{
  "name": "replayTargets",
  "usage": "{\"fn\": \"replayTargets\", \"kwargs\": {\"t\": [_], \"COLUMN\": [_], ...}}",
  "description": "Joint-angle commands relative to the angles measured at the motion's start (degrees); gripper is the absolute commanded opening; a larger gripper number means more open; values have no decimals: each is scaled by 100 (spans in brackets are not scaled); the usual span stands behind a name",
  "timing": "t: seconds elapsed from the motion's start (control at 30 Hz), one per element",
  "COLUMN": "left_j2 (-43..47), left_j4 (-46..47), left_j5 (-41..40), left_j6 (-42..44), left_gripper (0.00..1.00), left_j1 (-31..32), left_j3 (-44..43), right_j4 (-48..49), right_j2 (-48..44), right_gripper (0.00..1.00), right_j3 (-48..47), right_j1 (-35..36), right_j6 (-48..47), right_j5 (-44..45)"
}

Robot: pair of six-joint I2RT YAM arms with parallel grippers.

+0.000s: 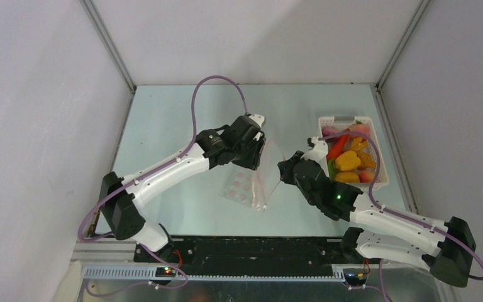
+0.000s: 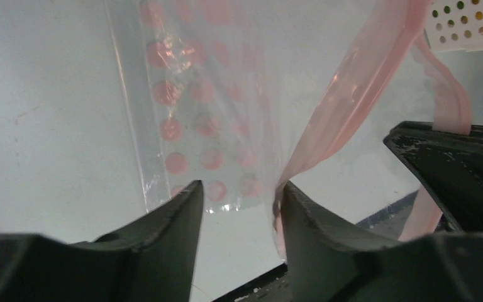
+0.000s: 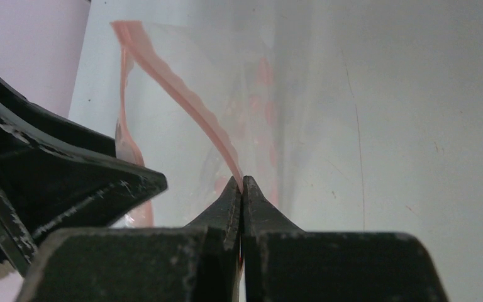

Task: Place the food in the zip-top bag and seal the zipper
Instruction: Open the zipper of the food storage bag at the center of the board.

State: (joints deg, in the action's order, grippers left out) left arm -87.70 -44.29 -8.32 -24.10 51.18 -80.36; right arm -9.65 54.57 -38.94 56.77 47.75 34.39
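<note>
1. Right gripper (image 3: 242, 184): we see the fingers pressed flat together, pinching the zipper (image 3: 185, 94) at the end of one pink lip. The strip runs up and away from the tips.
2. Left gripper (image 2: 239, 192): the jaws stand at a middling gap with nothing clamped. The zipper (image 2: 352, 94) hangs against the inner face of one finger and is clear of the other.
3. Zip-top bag (image 1: 246, 185): we find it mid-table, between the two grippers. Its top edge is raised off the table (image 1: 170, 126). The dotted lower part rests on the surface.
4. From the left wrist, the bag (image 2: 207, 126) shows its pink dots through clear film, hanging just beyond the finger gap.
5. From the right wrist, we note two pink lips standing apart, so the bag (image 3: 277, 94) mouth is parted at this end.
6. From overhead, the left gripper (image 1: 255, 148) and the right gripper (image 1: 284, 171) sit near each other at the raised edge, one on each side of it.
7. Food (image 1: 347, 160): red, orange, yellow and green pieces lie heaped in the white slotted basket (image 1: 377, 182) on the right side of the table, just beyond the right arm.
</note>
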Motion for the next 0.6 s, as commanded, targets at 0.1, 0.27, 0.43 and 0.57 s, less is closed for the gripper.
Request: {"fn": "replayTargets", "kwargs": {"t": [0.1, 0.27, 0.43, 0.57], "left_j2": [271, 409, 484, 619], "left_j4": [-2, 491, 801, 1342], "left_j5": [219, 500, 292, 356], "left_j6": [-674, -1296, -1952, -2462], "left_gripper": [61, 63, 64, 64], "left_j1": [179, 251, 291, 291], "left_j3": [221, 645, 859, 1261], "right_j4": [-138, -270, -546, -715], "right_j2": [297, 337, 335, 338], "right_gripper": [0, 0, 0, 0], "right_j3": [-559, -612, -647, -643], "right_j1": [246, 433, 538, 574], "right_j6": [209, 558, 1069, 1415], "right_j5": [752, 1038, 1249, 1323]}}
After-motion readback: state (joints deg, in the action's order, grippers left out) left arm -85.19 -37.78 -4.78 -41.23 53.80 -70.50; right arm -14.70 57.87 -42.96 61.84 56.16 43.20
